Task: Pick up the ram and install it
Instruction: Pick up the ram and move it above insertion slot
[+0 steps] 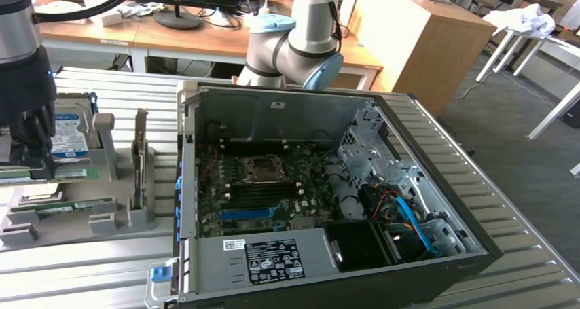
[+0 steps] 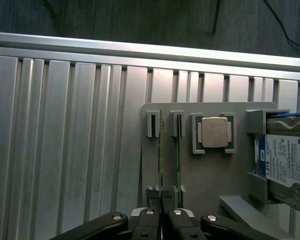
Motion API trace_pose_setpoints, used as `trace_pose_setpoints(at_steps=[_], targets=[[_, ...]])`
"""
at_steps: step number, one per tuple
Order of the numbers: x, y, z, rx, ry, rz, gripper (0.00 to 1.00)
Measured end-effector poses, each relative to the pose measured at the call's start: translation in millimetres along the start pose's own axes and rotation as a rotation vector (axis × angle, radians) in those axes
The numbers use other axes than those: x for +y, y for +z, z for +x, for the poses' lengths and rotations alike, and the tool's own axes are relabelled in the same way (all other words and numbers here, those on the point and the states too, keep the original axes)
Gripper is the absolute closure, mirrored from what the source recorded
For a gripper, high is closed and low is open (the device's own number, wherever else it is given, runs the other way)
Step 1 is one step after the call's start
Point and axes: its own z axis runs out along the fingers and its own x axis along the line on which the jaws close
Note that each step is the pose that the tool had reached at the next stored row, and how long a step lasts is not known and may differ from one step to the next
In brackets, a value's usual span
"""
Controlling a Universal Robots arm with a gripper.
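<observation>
Green ram (image 2: 160, 160) pinched edge-on by tool (image 2: 161, 210), ribbed table (image 2: 65, 150) alongside.

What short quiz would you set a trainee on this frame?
1. True or false: the ram is already seated inside the computer case.
2. Which of these also sits on the grey holder? A) processor chip B) screwdriver C) fan
3. Fill in: the gripper is ___ on the ram.
Key: 1 false; 2 A; 3 shut.
</observation>
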Motion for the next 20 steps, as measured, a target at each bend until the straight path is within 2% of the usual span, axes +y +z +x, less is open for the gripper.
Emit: trace_pose_setpoints(at_steps=[20], targets=[[0.3, -7.5, -0.1, 0.0000, 0.000, 0.0000, 0.87]])
